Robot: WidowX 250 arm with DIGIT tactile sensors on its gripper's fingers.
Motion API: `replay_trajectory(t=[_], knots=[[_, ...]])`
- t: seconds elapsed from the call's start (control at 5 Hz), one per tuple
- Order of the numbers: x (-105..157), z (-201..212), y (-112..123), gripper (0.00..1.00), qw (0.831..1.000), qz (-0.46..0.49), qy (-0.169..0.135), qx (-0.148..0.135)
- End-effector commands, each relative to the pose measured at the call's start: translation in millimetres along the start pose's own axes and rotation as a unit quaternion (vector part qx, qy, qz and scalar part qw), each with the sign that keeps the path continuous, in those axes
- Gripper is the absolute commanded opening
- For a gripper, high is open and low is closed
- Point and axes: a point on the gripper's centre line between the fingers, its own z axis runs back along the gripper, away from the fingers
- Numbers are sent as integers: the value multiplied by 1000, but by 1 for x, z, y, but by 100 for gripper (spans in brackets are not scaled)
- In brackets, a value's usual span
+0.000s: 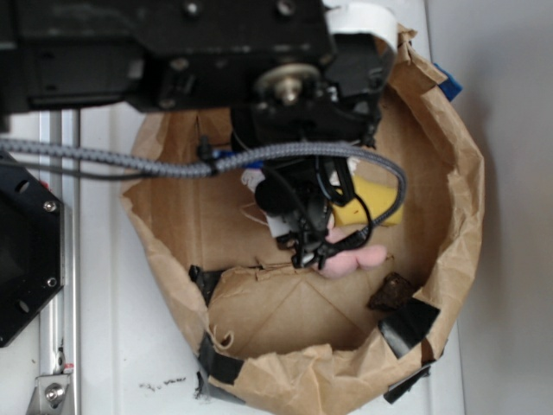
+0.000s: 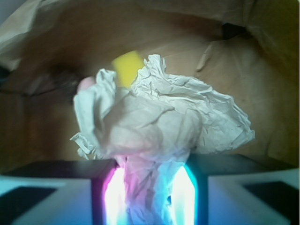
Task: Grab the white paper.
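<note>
Exterior view: arm point(image 1: 173, 43) hid part of bin point(image 1: 458, 207); paper point(image 1: 252, 180) barely showed, bunny point(image 1: 354, 258) half covered. Wrist view: gripper point(image 2: 149, 197) pinched paper point(image 2: 159, 122) between lit pads point(image 2: 183, 197); pad bottoms cropped, sponge point(image 2: 127, 68) blurred behind.
</note>
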Motion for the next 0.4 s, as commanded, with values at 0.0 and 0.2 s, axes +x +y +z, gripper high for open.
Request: replay_trajectory(t=[0.0,0.2], knots=[[5,28,7,0,998,-54,-4,-28],[3,27,4,0,998,-61,-16,-24]])
